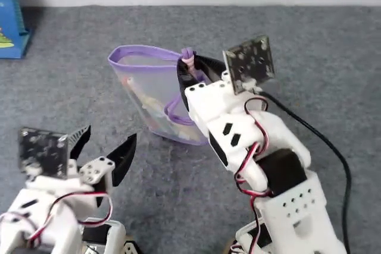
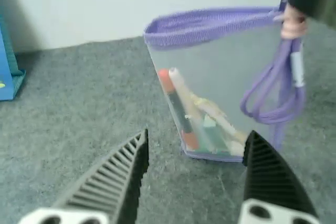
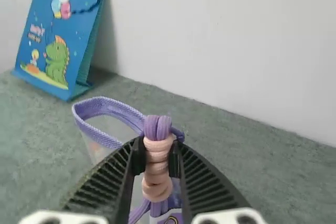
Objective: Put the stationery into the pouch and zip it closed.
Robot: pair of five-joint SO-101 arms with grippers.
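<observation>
Nearest, the left gripper hangs well above the grey carpeted surface, its jaws released and spread wide with nothing between them, just short of the pouch. The pouch hangs in the air from the right gripper: clear walls and a purple top band, which in the high view looks parted rather than drawn flat. Inside it lies the stationery, leaning to the bottom: an orange-red pen, a pale one beside it, and some green pieces too blurred to name. At the pouch's far end the right gripper has its jaws clenched on the pink-and-purple knotted pull cord, from which a purple loop hangs down the pouch's side. Farthest off, a blue gift bag with a dinosaur picture stands against the wall; its contents cannot be told.
</observation>
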